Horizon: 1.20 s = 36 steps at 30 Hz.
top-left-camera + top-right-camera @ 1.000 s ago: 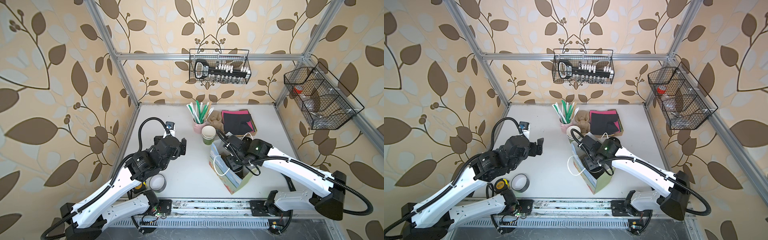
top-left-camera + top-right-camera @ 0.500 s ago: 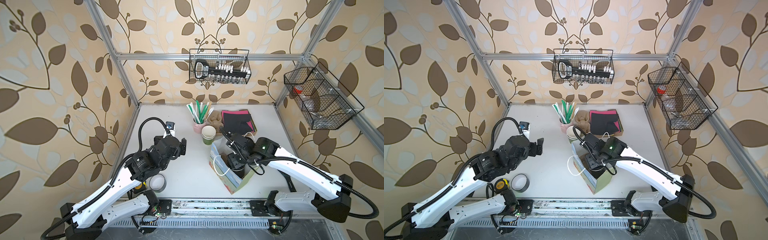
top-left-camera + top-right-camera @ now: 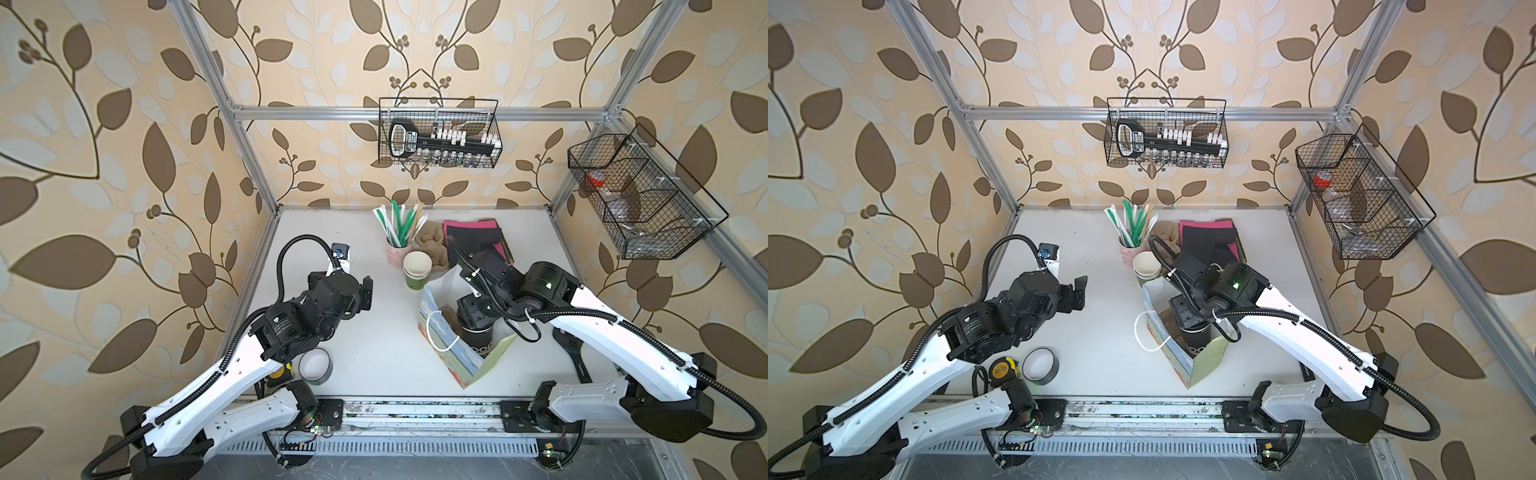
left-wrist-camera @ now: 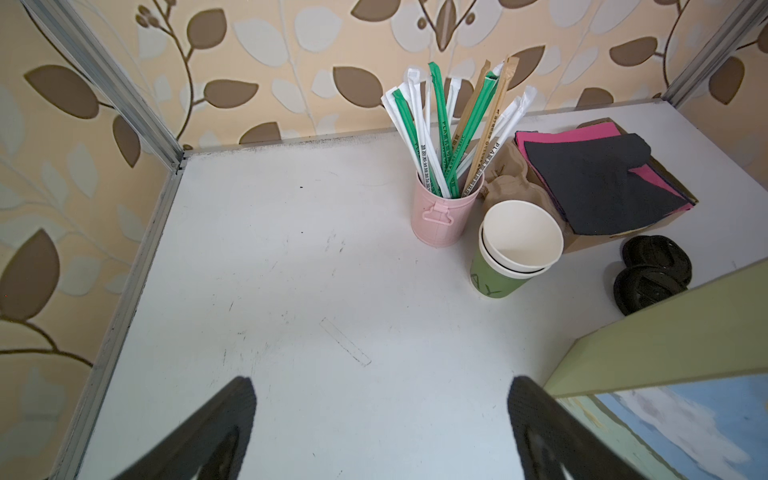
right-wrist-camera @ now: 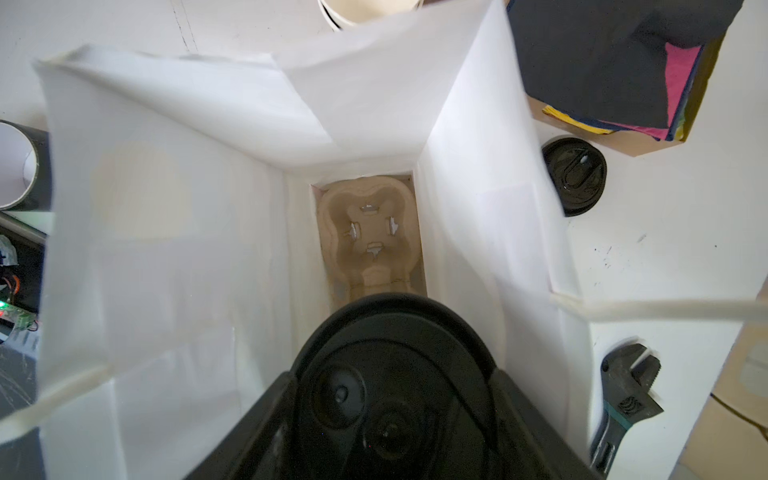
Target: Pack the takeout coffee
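Observation:
The takeout coffee (image 3: 478, 338) (image 3: 1196, 337), a dark cup under a round black sip lid (image 5: 395, 365), hangs inside the open mouth of the paper bag (image 3: 459, 365) (image 3: 1183, 368). My right gripper (image 3: 473, 311) (image 3: 1187, 309) (image 5: 390, 399) reaches down into the bag and is shut on the cup, one finger on each side just under the lid. A brown pulp cup carrier (image 5: 370, 232) lies at the bottom of the bag, behind and to the left of the cup. My left gripper (image 3: 365, 291) (image 3: 1077, 293) (image 4: 380, 415) hovers open over bare table, left of the bag, holding nothing.
Behind the bag stand a stack of green paper cups (image 3: 417, 270) (image 4: 515, 249), a pink pot of straws (image 3: 397, 249) and a box of napkins (image 3: 473, 237). Loose black lids (image 4: 652, 270) (image 5: 575, 174) lie by the box. A tape roll (image 3: 316, 365) and a wrench (image 5: 623, 395) lie near the front.
My right arm has moved up while still gripping the cup inside the bag. The left arm has not moved.

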Each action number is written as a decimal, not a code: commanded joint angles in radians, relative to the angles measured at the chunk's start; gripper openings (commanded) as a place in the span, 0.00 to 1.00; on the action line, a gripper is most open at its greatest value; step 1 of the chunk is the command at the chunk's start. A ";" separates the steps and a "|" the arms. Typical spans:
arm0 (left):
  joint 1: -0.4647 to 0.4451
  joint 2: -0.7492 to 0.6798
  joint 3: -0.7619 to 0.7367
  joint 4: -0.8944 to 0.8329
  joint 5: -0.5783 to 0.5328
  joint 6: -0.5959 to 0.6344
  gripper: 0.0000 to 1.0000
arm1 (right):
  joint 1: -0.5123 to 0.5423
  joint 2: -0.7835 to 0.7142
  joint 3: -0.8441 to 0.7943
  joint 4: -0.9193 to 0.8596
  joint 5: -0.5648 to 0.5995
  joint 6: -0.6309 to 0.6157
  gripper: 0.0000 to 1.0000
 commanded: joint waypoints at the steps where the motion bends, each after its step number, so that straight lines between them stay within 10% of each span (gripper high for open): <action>1: 0.013 -0.010 -0.007 0.020 -0.002 0.007 0.96 | 0.002 0.000 0.037 -0.044 0.026 -0.011 0.67; 36: 0.013 -0.012 -0.009 0.020 -0.003 0.008 0.96 | 0.058 -0.246 -0.276 0.246 0.083 0.071 0.66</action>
